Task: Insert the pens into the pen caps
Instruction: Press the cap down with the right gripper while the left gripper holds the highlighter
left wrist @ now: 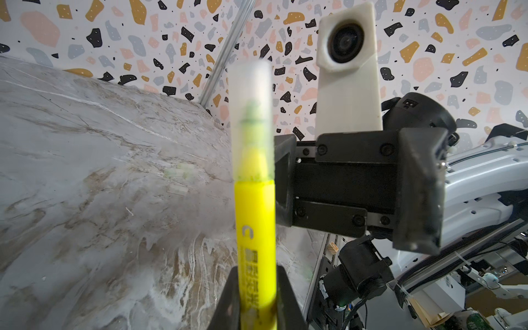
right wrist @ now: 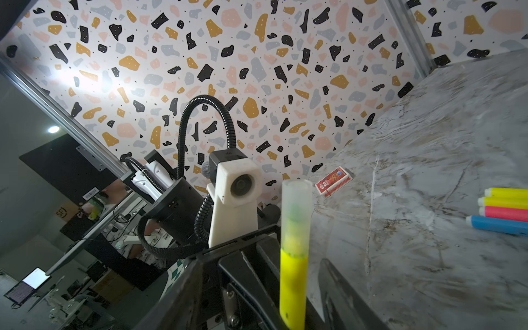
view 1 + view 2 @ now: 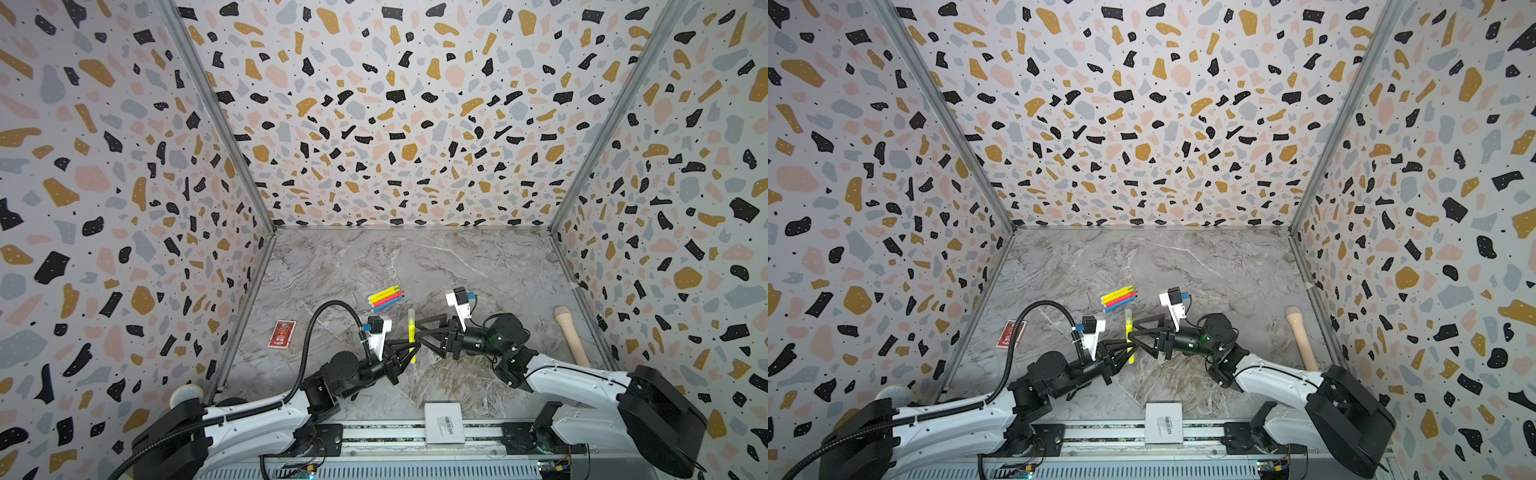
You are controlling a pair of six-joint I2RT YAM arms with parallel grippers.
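- Left gripper (image 1: 254,303): clenched on the lower barrel of a yellow pen (image 3: 411,334). Both black fingers press the barrel, as seen in the left wrist view.
- A translucent pen cap (image 1: 251,114) sits over the tip of the yellow pen, reaching down to the yellow barrel. A greenish nib shows dimly through it.
- In both top views the held pen lies between the two grippers, near the table's middle. Its capped end points upward.
- Right gripper (image 3: 417,334): released, with the jaws spread. The right wrist view shows the pen rising between the jaws, with clear space on one side. Whether the other finger touches the barrel cannot be told.
- The two grippers meet nose to nose at the pen, left from the near left and right from the right.
- Four other pens (image 3: 386,298) lie side by side and touching on the marble table (image 3: 415,257), just beyond the grippers. The row runs yellow, yellow, pink-red, blue.
- A red card box (image 3: 282,333) lies flat near the left wall, well apart from the pens.
- A beige handle (image 3: 571,336) lies along the right wall.
- A white box (image 3: 444,423) sits at the near edge, between the arm bases.
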